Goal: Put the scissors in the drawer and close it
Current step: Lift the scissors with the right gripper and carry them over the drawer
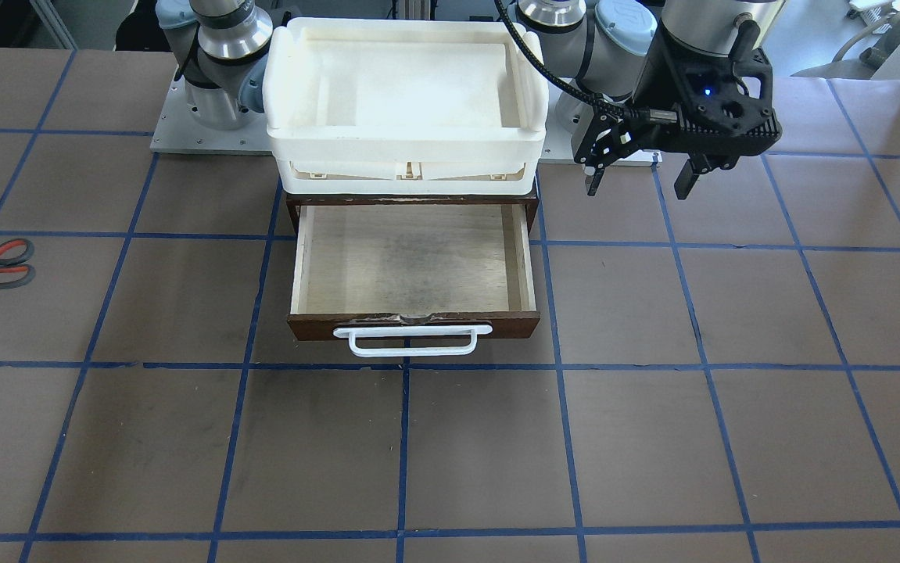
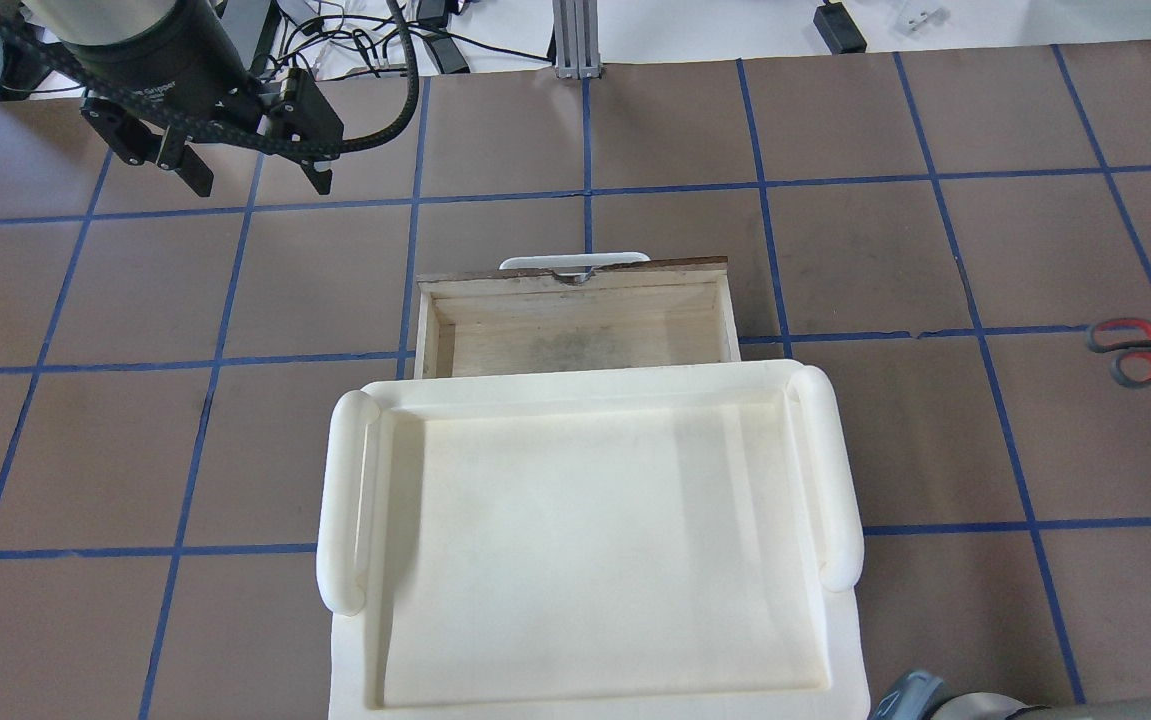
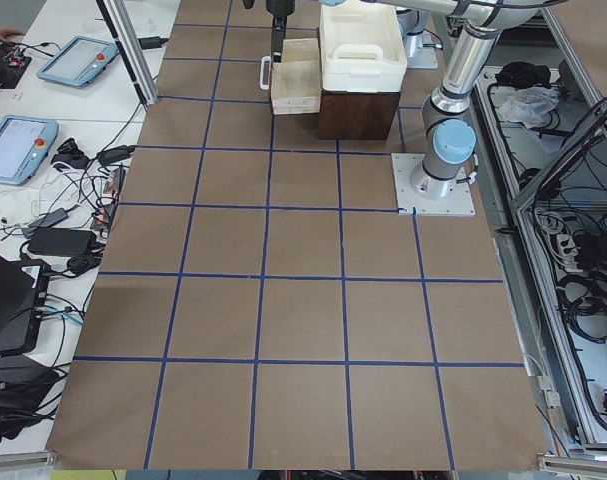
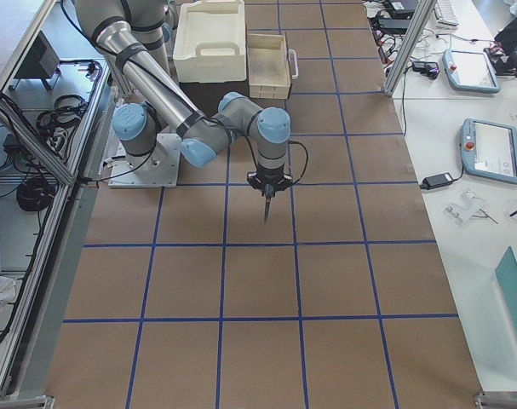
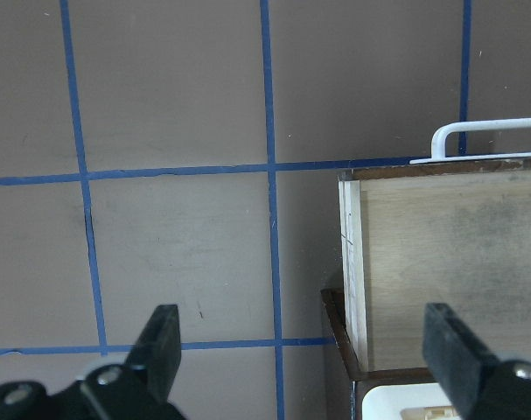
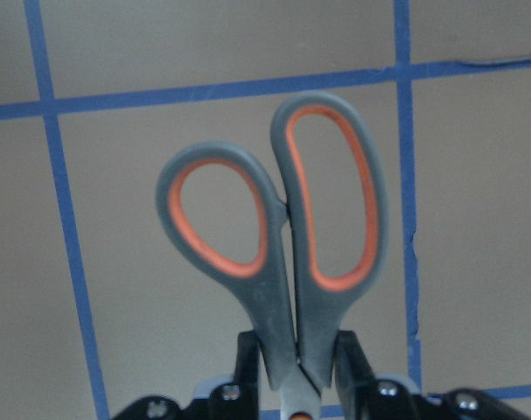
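Right gripper [image 6: 296,359]: fingers clamped on the scissors [image 6: 278,227] at the narrow neck just below the loops. Grey-and-orange handles point away from the gripper, with table [image 1: 653,430] behind them. The scissors are clear of the table.

Location: the scissors are far out on the robot's right side, well apart from the drawer [image 1: 496,322].

Drawer: pulled open, pale floor bare, white bar handle [image 1: 412,340] facing away from the robot.

Risks, as I judge them:
- The hold is on a thin, tapering section, so the scissors could swivel or slip during the carry.
- The loops lead. A low approach could catch them on the drawer's side wall.
- If the scissors rest across a wall or the front edge, the drawer will jam when pushed.
- The cabinet shows no fixing, so a hard push might shift it.

Surroundings: a white tray [image 1: 406,141] sits on the cabinet behind the opening, leaving the pulled-out drawer open from above. The left gripper [image 1: 639,186] hangs with its fingers spread and empty beside the cabinet's far side. Both arms converging there could crowd each other.
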